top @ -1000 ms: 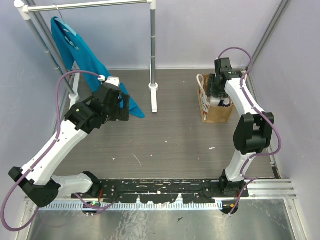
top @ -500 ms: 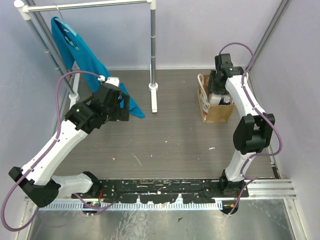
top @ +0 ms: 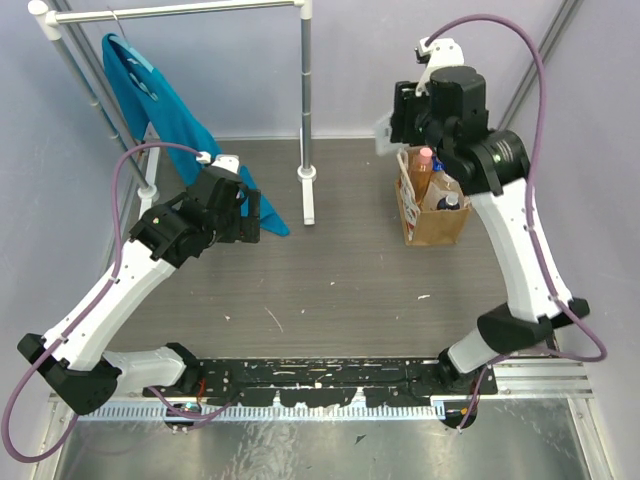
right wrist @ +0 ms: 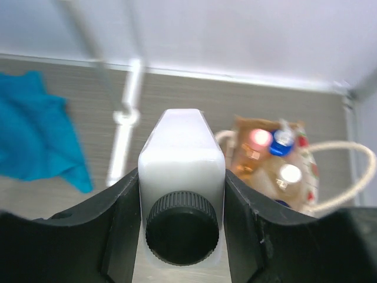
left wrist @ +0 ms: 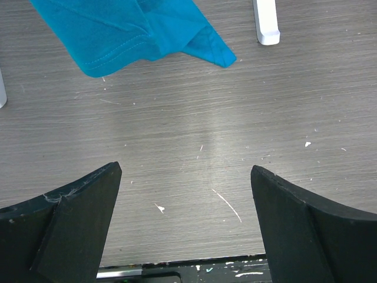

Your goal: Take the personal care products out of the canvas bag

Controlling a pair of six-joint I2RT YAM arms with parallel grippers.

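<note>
1. Right gripper (right wrist: 181, 180): jaws clamped on the sides of the white bottle (right wrist: 181, 147), whose dark cap faces the wrist camera. A second earlier this gripper was down inside the canvas bag (top: 436, 226); it now stands raised above the bag, a little to its left.
2. White bottle: held in the air, fully clear of the bag.
3. Canvas bag: upright at the far right of the table (top: 350, 270), unmoved. Other bottles remain inside, among them a pink-capped orange bottle (top: 424, 168) and a blue-capped bottle (top: 451, 201).
4. Left gripper (left wrist: 185, 194): jaws wide apart, holding nothing, above the table near the teal garment (left wrist: 135, 29); position unchanged.
</note>
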